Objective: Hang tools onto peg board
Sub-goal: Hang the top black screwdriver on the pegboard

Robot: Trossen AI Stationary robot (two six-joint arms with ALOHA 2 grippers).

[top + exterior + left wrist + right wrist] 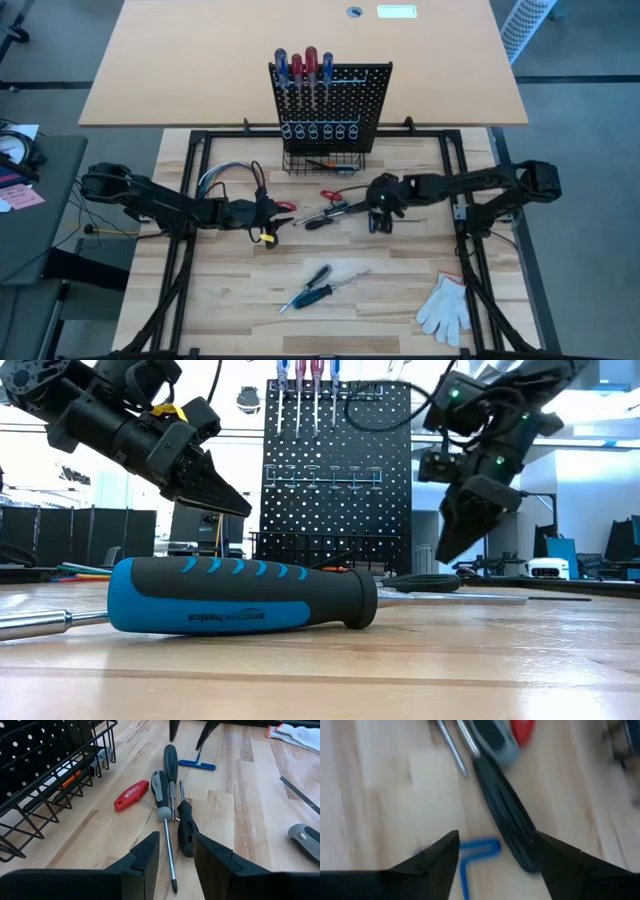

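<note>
the right hand [378, 222] hangs with fingers spread and empty over a blue t-handle key [470, 860] and a black-handled screwdriver [505, 820], right of a cluster of screwdrivers [325, 213] on the table [400, 290]. the left hand [278, 208], fingers parted and empty, sits left of that cluster. behind them, the peg board [340, 95] holds four screwdrivers [303, 67]; a blue-handled screwdriver [312, 294] lies nearer.
</note>
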